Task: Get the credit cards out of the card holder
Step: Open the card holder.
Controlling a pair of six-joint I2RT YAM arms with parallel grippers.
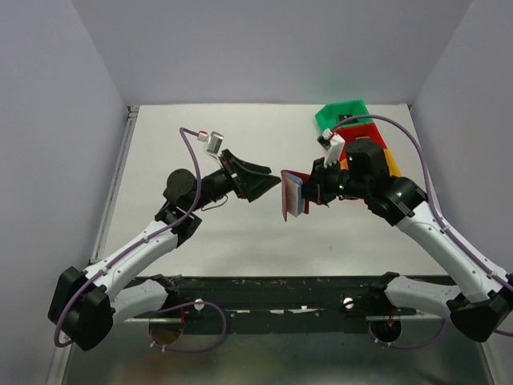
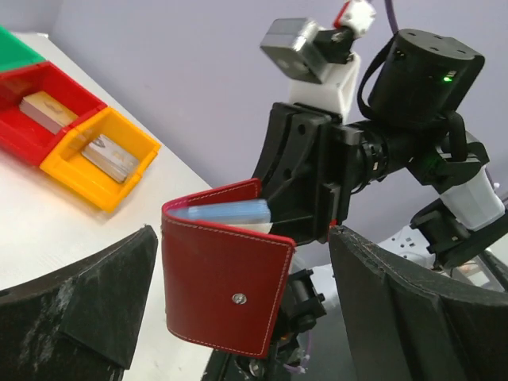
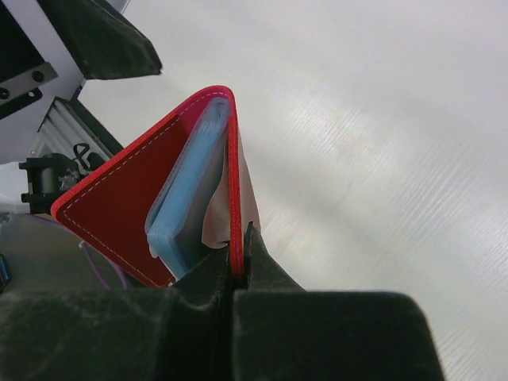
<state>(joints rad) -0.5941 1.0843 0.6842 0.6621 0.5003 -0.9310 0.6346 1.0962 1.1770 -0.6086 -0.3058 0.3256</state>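
Above the middle of the tabletop (image 1: 200, 241), in the top view, the card holder (image 1: 292, 195) hangs in the air, clear of the surface. The right pincer (image 1: 311, 195) is clamped on its edge from 3 o'clock. The left pincer (image 1: 271, 183) stands spread wide at the holder's 9 o'clock, its tips just beside the holder without touching it. Bare surface lies open toward 6 and 9 o'clock. A green bin (image 1: 345, 114), a red bin (image 1: 365, 132) and an orange bin (image 1: 391, 164) line the far right edge, at about 1 o'clock from the holder.

From the left wrist, the holder sits between the two spread fingers (image 2: 87, 309), apart from both. It is half folded, with the spine at 9 o'clock. Its dark red outer face has pale stitching and a small metal snap, and a light blue lining shows at 12 o'clock.

From the right wrist, the jaws are pressed shut on one red-bordered leaf at 6 o'clock. The holder opens in a narrow V, with a light blue block between the leaves. I cannot tell single cards apart.
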